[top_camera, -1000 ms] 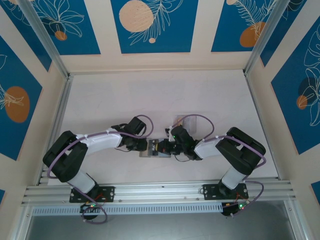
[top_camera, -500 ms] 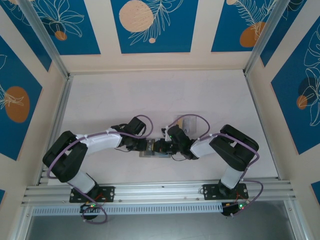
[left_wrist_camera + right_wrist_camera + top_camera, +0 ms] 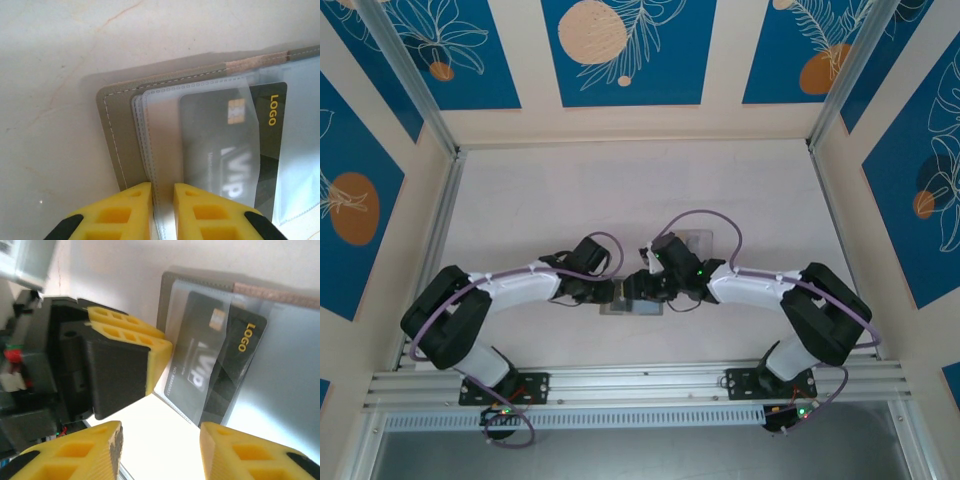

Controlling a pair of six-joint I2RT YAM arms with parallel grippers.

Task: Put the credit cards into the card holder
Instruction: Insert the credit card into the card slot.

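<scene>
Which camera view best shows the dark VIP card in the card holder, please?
The right wrist view: almost the whole VIP card in the card holder shows, chip and LOGO legible. The left wrist view crops its bottom. In the top external view it is too small to tell.

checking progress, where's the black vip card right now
In the left wrist view the black card sits part-way in a clear sleeve of the card holder, just right of the left hand.

Likely a lab test cell: aluminium frame (image 3: 640, 383), blue floral wall panels (image 3: 660, 60), white table (image 3: 620, 190).
</scene>
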